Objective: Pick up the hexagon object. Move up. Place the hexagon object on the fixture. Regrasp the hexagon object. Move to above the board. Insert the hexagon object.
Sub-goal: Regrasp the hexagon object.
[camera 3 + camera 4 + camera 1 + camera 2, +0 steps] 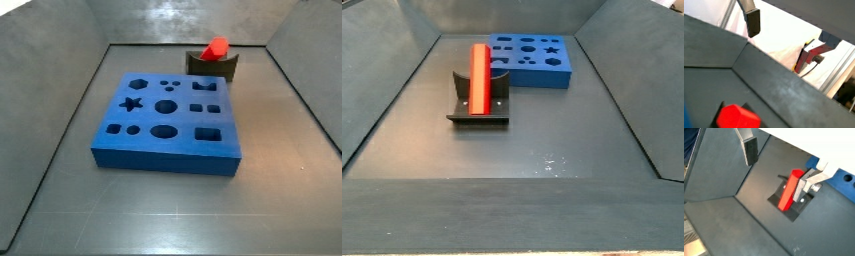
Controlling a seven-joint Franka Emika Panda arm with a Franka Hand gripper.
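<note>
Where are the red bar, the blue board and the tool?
hexagon object (478,80): side view, middle of its long face.
board (167,130): side view, top face between holes.
tool (777,158): wrist view, gap between its fingers, above the bar.

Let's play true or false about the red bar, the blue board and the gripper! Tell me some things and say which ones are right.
1. The red bar is on the fixture. True.
2. The red bar sits in a hole of the blue board. False: it leans on the fixture, apart from the board.
3. The gripper holds the red bar. False: in a wrist view its fingers are spread with nothing between them, and the bar lies beyond them on the fixture.
4. The board has a star-shaped hole. True.
5. The gripper shows in both side views. False: neither side view shows it; only the wrist views do.
</note>
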